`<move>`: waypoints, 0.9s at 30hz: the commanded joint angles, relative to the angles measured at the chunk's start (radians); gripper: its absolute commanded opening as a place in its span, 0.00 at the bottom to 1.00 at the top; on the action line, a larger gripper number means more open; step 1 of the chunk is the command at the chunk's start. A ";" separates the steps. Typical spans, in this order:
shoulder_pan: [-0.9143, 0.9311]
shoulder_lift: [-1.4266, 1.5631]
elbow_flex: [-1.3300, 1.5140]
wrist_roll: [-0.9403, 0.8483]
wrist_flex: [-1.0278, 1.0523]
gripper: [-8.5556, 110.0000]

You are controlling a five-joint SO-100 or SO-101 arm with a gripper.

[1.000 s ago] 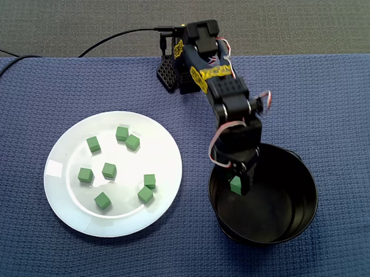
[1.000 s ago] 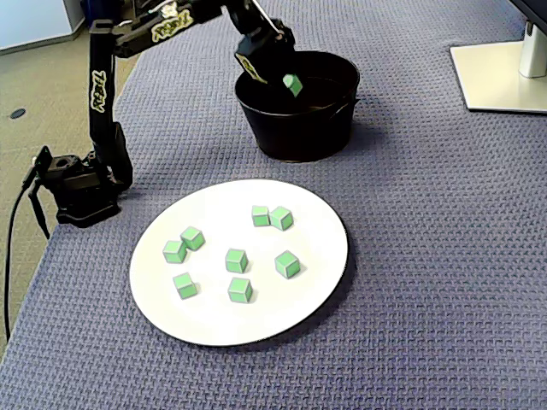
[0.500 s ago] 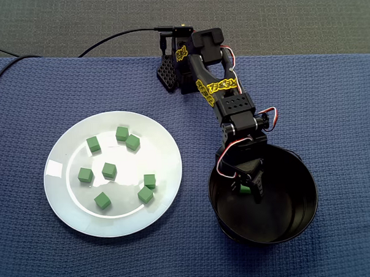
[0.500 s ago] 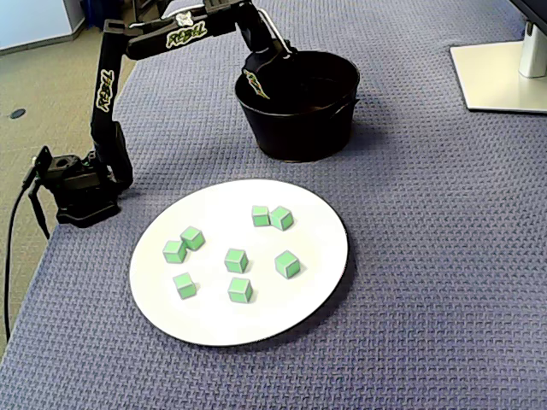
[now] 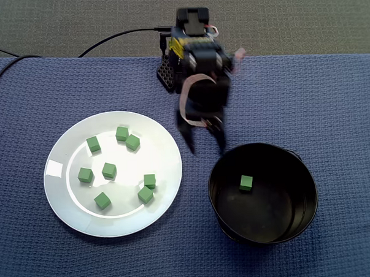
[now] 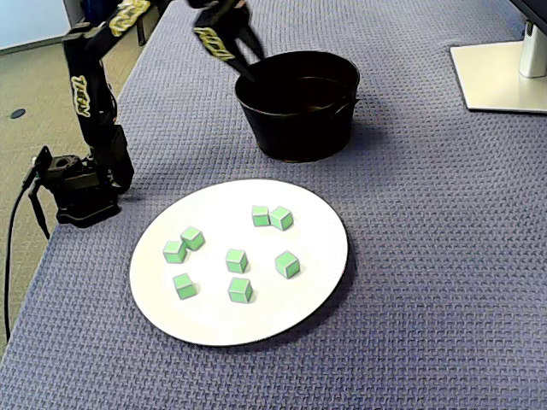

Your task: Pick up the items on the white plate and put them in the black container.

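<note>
Several green cubes [image 5: 109, 171] lie scattered on the white plate [image 5: 65, 202], which also shows in the other fixed view as the white plate [image 6: 256, 318] with the green cubes [image 6: 236, 260]. One green cube [image 5: 246, 183] rests on the floor of the black container [image 5: 311, 197]. My gripper [image 5: 205, 141] hangs blurred above the cloth between plate and container, open and empty. The other fixed view has the gripper [image 6: 246, 56] raised beside the rim of the black container [image 6: 295, 128]; that container's inside is hidden there.
The arm base [image 5: 173, 71] sits at the far edge of the blue cloth, with a black cable [image 5: 119, 36] running left. In the other fixed view the base [image 6: 77, 184] is at the left, and a white stand foot [image 6: 500, 77] lies at the top right.
The gripper dipped into the container with a green cube, let it go, then rose out and pulled back toward the base, open. The cube now lies inside.
</note>
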 commanded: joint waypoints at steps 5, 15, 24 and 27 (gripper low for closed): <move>0.232 0.120 0.245 -0.382 0.080 0.17; 0.356 0.071 0.604 -0.426 -0.330 0.25; 0.382 -0.046 0.683 -0.423 -0.526 0.28; 0.380 -0.095 0.670 -0.414 -0.561 0.28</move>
